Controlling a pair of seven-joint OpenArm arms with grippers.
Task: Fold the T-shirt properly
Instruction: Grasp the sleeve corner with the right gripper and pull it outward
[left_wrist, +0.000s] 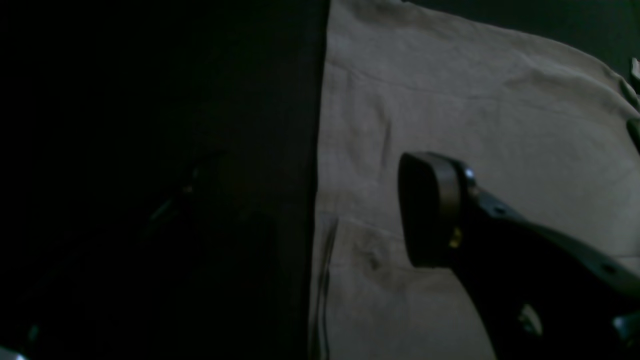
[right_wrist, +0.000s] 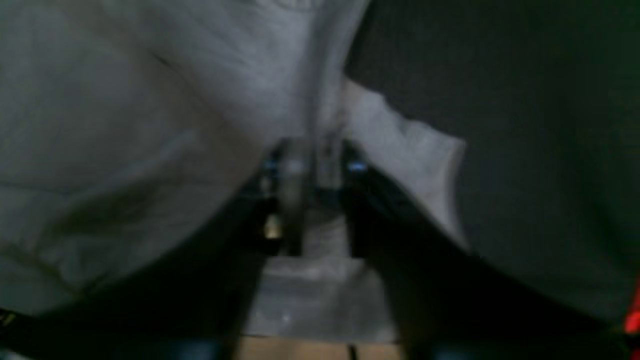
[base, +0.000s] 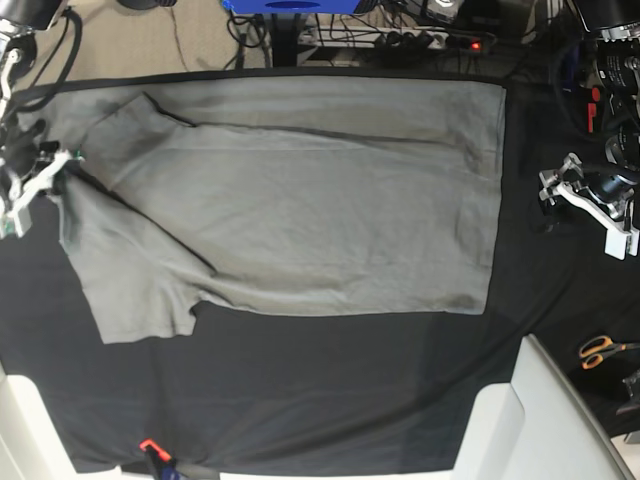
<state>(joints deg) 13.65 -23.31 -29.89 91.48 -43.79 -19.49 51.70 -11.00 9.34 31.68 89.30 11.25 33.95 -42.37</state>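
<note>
**Grey T-shirt spread flat on black cloth**

Soft, matte and faintly creased, the T-shirt (base: 300, 200) lay spread on the black table cloth (base: 330, 390), sleeves toward the right gripper (base: 45, 175). That gripper's jaws stood slightly apart astride the shirt's edge; whether they gripped it could not be told. The left gripper (base: 585, 205) stood open beside the hem, holding nothing. Orange-handled scissors (base: 603, 350) lay apart.

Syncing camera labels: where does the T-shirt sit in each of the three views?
Base: the T-shirt lies spread across the middle of the black table cloth, hem towards the left pincer.
Left wrist: right half of the picture, under one pincer finger.
Right wrist: left and centre, bunched around the right pincer.
Shared landmark: the shirt's edge against the black table cloth.
</note>
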